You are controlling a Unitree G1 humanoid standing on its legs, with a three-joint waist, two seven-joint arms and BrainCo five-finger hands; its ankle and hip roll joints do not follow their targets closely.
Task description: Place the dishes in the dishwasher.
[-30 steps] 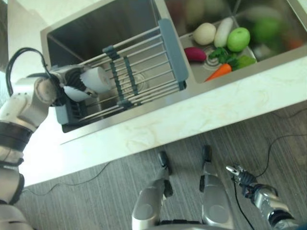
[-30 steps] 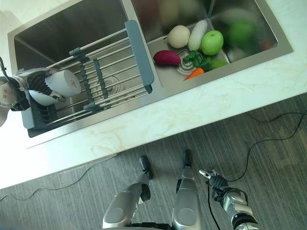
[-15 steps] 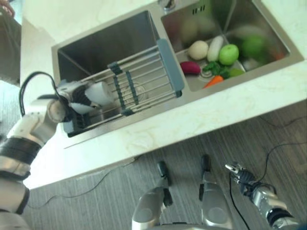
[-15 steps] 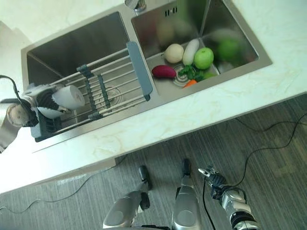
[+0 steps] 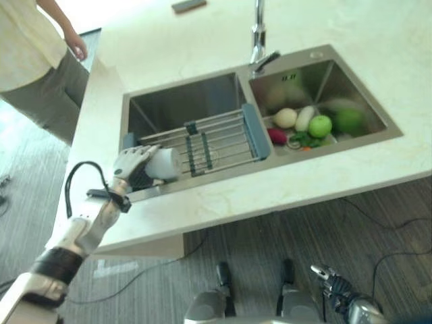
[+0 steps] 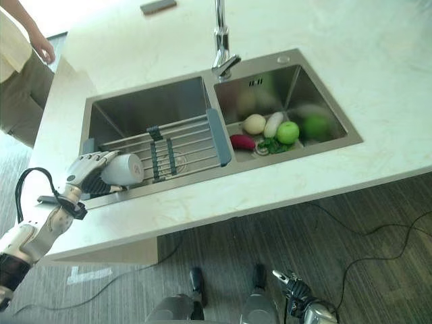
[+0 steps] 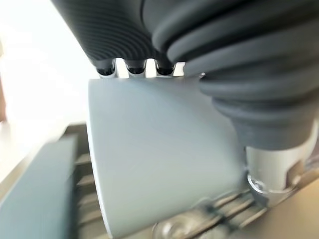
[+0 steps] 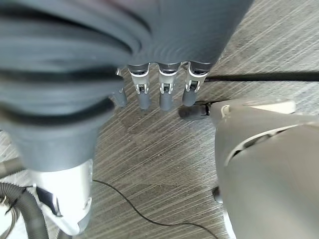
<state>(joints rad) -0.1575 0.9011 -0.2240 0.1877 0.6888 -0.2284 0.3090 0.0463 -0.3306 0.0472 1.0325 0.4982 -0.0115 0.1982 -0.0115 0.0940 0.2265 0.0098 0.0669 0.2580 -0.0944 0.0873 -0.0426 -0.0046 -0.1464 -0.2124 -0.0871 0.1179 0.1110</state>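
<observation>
Left eye view: we saw the left robot hand point(image 5: 133, 162) curled round a white cup point(image 5: 164, 163) held just above the rack point(image 5: 219, 140) over the sink's point(image 5: 182, 101) left basin, at 9 o'clock. Right robot hand point(image 8: 159, 84) hung relaxed above the floor point(image 8: 159, 164), fingers straight.

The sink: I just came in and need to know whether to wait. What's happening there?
The robot's left hand is curled round a white cup being lifted on its side off the end of the wire rack that spans the left sink basin. The right hand hangs open, low over the floor. Vegetables sit in the right basin, and a person stands beyond the counter's far corner.
</observation>
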